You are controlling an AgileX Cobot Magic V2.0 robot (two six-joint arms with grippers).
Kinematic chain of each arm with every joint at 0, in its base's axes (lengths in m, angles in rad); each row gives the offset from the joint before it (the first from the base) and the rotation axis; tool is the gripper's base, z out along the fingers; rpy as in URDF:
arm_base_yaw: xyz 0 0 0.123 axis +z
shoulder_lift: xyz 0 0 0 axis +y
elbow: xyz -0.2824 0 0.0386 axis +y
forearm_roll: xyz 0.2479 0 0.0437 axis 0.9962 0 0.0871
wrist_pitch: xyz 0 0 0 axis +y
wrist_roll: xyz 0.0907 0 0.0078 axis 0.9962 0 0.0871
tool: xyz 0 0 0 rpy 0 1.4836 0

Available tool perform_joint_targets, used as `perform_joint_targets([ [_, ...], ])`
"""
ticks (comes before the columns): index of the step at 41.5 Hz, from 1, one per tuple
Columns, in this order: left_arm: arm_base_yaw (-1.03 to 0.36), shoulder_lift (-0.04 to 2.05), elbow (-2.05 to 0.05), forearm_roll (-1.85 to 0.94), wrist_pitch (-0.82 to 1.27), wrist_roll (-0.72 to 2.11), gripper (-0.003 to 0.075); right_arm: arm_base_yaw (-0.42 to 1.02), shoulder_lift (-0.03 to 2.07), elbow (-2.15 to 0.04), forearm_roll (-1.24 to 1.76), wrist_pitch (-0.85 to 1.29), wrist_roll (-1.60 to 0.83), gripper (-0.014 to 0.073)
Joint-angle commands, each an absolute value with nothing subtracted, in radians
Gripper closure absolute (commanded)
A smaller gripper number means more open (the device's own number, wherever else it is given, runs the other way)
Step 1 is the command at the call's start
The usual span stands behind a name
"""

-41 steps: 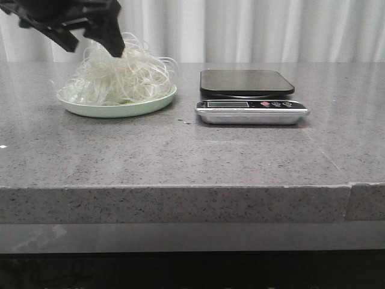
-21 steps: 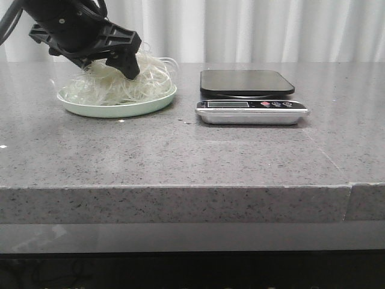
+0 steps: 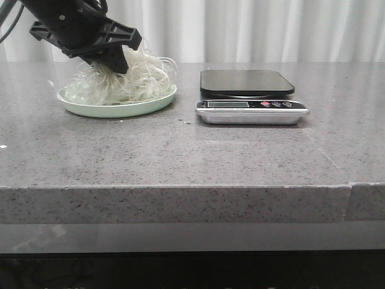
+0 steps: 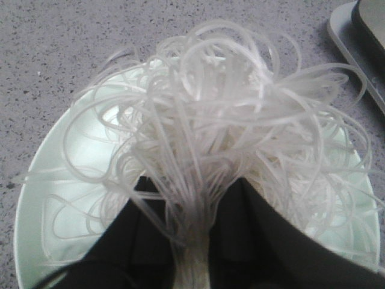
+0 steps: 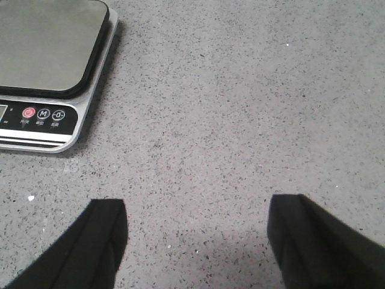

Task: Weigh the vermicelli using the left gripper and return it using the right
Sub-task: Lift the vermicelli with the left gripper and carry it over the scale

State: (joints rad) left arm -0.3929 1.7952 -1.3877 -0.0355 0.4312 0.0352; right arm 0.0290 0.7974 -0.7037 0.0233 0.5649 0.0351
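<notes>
The vermicelli [image 3: 123, 81] is a fluffy whitish tangle heaped on a pale green plate [image 3: 144, 107] at the table's left. My left gripper [image 3: 114, 62] is black and sits down in the heap, shut on a bunch of strands; in the left wrist view its fingers [image 4: 264, 241] pinch the vermicelli [image 4: 210, 120] over the plate [image 4: 42, 198]. The scale [image 3: 249, 102], with a black platform and silver base, stands to the right of the plate, bare. My right gripper [image 5: 195, 220] is open and empty over the bare table, beside the scale [image 5: 51, 66]. It is out of the front view.
The grey speckled table [image 3: 192, 150] has its front edge near the camera. White curtains [image 3: 271, 30] hang behind. The scale's corner [image 4: 361, 42] shows in the left wrist view.
My left gripper came down into the vermicelli heap and closed on strands. It has since risen slightly, and the heap looks pulled up a little.
</notes>
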Motion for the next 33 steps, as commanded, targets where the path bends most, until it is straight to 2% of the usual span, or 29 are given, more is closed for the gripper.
perform_joint_targets([
  [1, -0.401, 1.747, -1.463, -0.047, 0.456, 0.031, 0.0575, 0.026, 0.798, -0.734, 0.024, 0.491, 0.027, 0.0007],
  [15, -0.421, 1.74, -1.695, -0.051, 0.602, 0.031, 0.0575, 0.026, 0.798, -0.734, 0.024, 0.491, 0.027, 0.0007],
  [33, -0.617, 1.829, -1.97, -0.051, 0.562, 0.057, 0.0572, 0.026, 0.798, -0.734, 0.024, 0.49, 0.027, 0.0007],
])
